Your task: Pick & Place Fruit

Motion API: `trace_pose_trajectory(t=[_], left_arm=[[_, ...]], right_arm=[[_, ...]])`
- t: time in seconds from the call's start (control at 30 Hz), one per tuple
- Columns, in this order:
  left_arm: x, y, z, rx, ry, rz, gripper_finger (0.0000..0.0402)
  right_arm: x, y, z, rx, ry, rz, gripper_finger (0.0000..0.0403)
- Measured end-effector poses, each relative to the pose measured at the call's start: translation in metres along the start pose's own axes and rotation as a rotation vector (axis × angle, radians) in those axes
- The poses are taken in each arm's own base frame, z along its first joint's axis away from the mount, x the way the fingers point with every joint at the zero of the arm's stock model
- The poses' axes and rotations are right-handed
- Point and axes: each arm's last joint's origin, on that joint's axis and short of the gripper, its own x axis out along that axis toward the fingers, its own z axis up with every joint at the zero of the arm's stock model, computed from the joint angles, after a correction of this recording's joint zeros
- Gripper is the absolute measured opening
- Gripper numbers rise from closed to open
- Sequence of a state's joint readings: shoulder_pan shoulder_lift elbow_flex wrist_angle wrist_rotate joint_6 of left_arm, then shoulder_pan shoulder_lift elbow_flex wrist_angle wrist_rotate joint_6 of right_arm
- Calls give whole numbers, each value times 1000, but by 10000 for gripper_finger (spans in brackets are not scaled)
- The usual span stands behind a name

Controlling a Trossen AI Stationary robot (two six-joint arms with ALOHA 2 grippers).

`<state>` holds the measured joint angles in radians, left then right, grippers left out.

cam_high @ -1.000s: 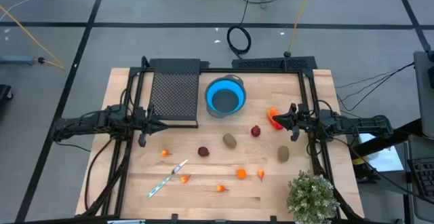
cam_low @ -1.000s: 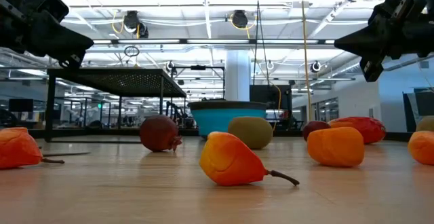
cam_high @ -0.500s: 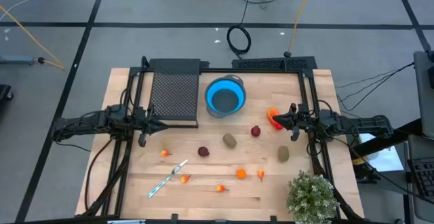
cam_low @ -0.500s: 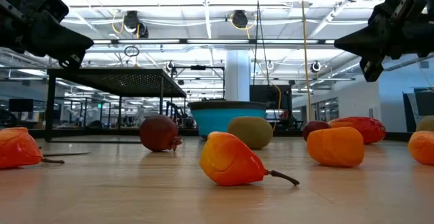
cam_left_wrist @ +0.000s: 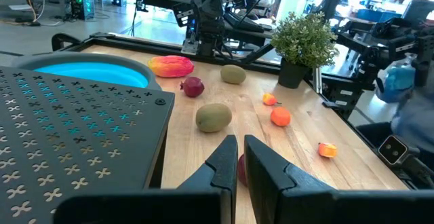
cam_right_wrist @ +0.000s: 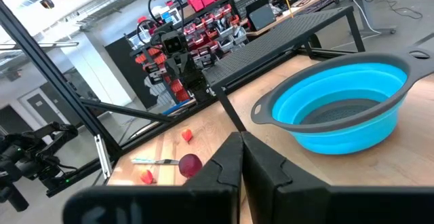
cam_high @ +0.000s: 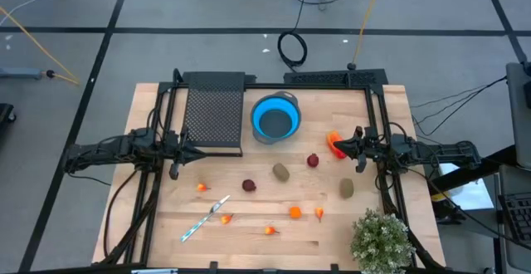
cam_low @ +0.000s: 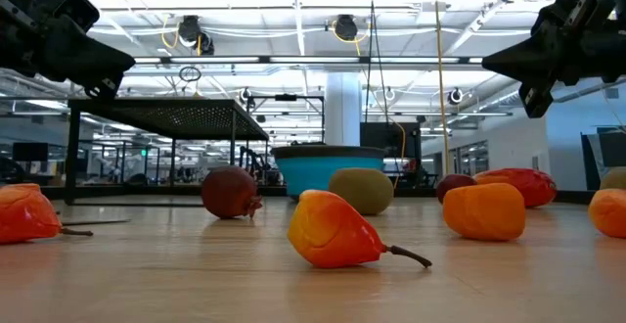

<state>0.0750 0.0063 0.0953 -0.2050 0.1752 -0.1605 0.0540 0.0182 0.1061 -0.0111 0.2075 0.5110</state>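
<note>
The fruit lies scattered on the wooden table. A larger red-orange piece (cam_high: 333, 144) rests just below my right gripper's tip. There are dark red round ones (cam_high: 313, 160) (cam_high: 249, 185), olive-brown ovals (cam_high: 281, 172) (cam_high: 346, 188), and small orange bits (cam_high: 202, 188) (cam_high: 294, 212) (cam_high: 270, 230). My left gripper (cam_high: 197, 152) hovers shut at the table's left, beside the black perforated tray (cam_high: 211, 116); its wrist view shows the fingers (cam_left_wrist: 238, 157) together. My right gripper (cam_high: 336, 144) hovers shut at the table's right, fingers (cam_right_wrist: 242, 153) together, raised above the table (cam_low: 504, 64).
A blue collapsible bowl (cam_high: 275, 118) stands at the far middle of the table. A thin silver-blue knife-like stick (cam_high: 206, 217) lies near the front left. A bushy green plant (cam_high: 382, 239) stands at the near right corner. Black frame rails run along both sides.
</note>
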Motion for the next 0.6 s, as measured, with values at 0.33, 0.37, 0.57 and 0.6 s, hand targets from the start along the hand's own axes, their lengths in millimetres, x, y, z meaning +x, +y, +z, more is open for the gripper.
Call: trace_pose_trajectory(t=[0.33, 0.37, 0.57, 0.6], left_arm=[[0, 0, 0, 0, 0, 0, 26], [0, 0, 0, 0, 0, 1, 26], [0, 0, 0, 0, 0, 0, 26], [0, 0, 0, 0, 0, 0, 26]], right_arm=[[0, 2, 4, -14, -51, 26, 0], [0, 2, 4, -14, -52, 27, 0], [0, 2, 4, -13, -55, 29, 0], [0, 3, 5, -12, -56, 29, 0]])
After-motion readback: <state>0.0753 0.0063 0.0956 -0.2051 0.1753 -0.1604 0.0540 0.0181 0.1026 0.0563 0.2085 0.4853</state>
